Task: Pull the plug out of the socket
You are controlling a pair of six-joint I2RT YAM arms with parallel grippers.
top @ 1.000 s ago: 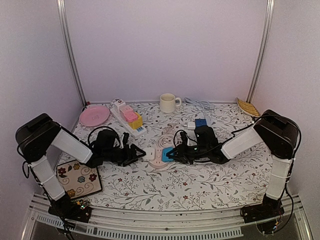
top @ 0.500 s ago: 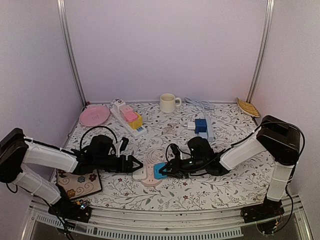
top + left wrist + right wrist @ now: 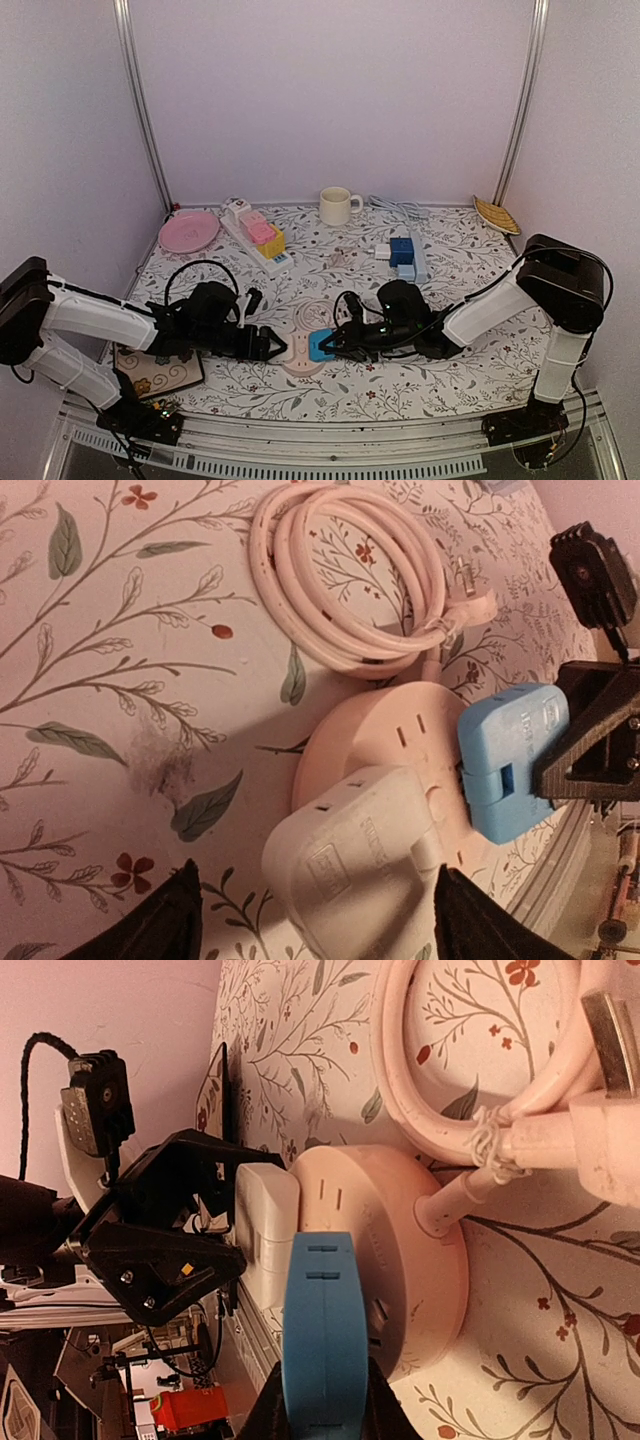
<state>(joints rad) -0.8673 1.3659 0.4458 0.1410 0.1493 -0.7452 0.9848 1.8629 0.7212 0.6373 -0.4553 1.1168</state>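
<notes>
A round pink socket lies near the table's front edge. A blue plug sits on its right side and a white plug on its left. My right gripper is shut on the blue plug, its fingers pressed on both flanks. My left gripper is open, its jaws standing wide on either side of the white plug with a gap on one side. The socket and blue plug also show in the left wrist view. I cannot tell whether the blue plug's prongs are in the socket.
The socket's pink cord lies coiled just behind it. A floral mat lies at the front left. At the back are a pink plate, a power strip with pink and yellow plugs, a mug and a blue adapter.
The socket with both plugs has slid toward the front edge and a little left. Both grippers moved with it. The left arm has stretched out low over the table.
</notes>
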